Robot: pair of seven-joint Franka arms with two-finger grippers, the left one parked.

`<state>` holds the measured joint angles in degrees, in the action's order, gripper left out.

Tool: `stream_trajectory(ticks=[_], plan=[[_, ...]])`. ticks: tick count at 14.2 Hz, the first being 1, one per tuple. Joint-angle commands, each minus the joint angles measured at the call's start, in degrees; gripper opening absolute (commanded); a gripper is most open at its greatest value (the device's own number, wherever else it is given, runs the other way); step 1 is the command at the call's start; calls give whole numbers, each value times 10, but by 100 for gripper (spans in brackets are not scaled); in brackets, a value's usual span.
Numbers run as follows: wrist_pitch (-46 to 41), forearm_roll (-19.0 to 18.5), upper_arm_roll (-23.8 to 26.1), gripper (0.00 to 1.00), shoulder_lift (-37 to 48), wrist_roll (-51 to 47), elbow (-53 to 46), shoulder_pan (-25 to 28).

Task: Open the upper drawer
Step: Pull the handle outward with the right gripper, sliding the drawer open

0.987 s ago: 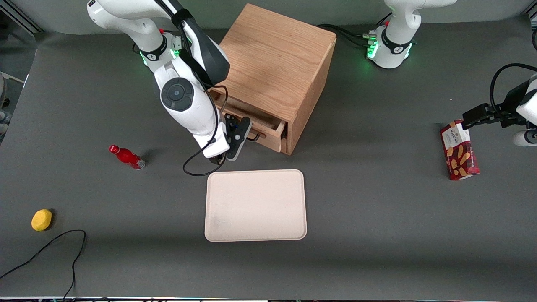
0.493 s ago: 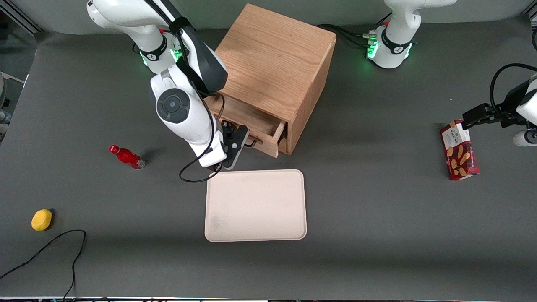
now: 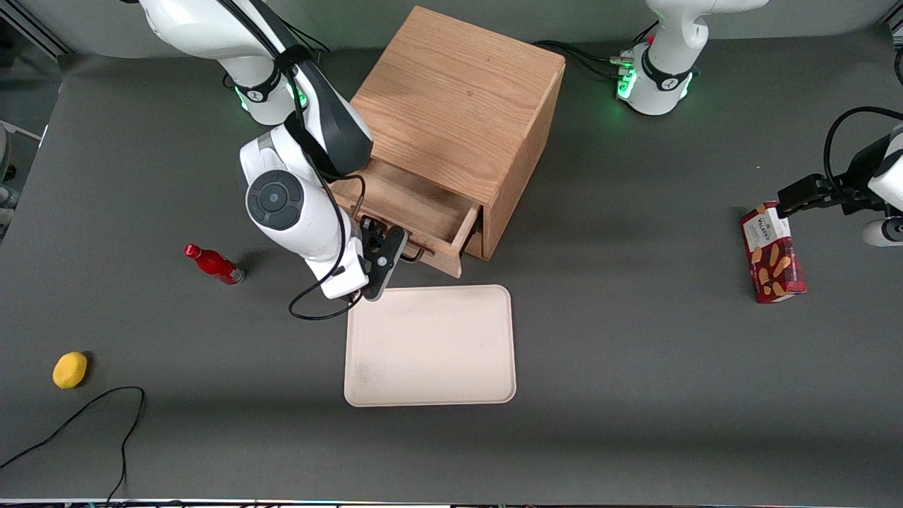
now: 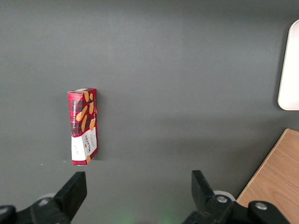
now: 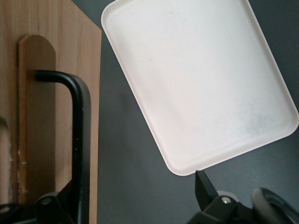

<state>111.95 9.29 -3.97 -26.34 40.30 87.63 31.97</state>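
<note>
Upper drawer [image 3: 416,212] farther out than before, its handle [image 5: 79,140] between the spread-fingered end effector [image 3: 401,255].

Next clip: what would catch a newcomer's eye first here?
The oak cabinet at the table's middle, with its upper drawer pulled partly out. The gripper is at the drawer's black handle, just above the pale tray that lies nearer the camera. A red biscuit box lies toward the parked arm's end.

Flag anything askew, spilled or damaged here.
Only the red bottle lies on its side, toward the working arm's end. Nothing spilled or damaged. The pincer is at the upper drawer handle, drawer partly open.
</note>
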Motion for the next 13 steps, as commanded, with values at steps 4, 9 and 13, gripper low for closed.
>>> stream_trajectory(ticks=[4,9,13], plan=[[-25,14,-1,100,-33,31,-47,-23],[-48,17,0,100,-53,50,-83,-47],[-64,37,-1,100,-77,56,-126,-50]])
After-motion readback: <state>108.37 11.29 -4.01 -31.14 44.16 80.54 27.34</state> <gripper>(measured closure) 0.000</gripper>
